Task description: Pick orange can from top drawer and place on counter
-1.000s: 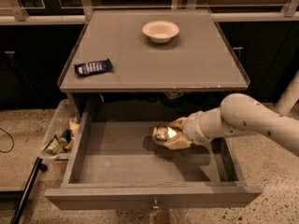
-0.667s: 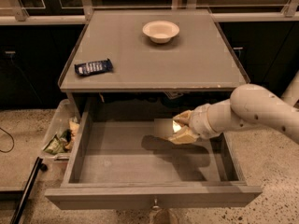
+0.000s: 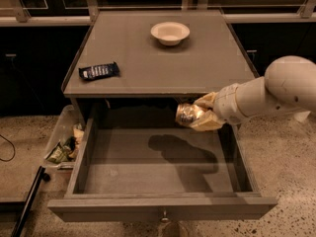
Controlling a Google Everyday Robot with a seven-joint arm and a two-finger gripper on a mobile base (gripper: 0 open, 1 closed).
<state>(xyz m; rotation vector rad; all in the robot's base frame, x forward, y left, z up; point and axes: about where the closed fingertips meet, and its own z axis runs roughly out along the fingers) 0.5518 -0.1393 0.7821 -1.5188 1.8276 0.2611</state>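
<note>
My gripper (image 3: 200,115) is shut on the orange can (image 3: 186,114), holding it on its side with the silvery end facing left. It hangs above the back right of the open top drawer (image 3: 158,174), just in front of and slightly below the counter's front edge. The can's shadow falls on the drawer's flat bottom. The counter (image 3: 163,63) lies behind and above the gripper. My white arm (image 3: 271,93) reaches in from the right.
A cream bowl (image 3: 170,32) stands at the counter's back middle. A dark blue snack-bar wrapper (image 3: 98,71) lies at its front left. A bin with wrappers (image 3: 64,144) sits on the floor left of the drawer.
My gripper has lifted the orange can up off the drawer bottom and toward the counter's front edge; the arm rose with it.
</note>
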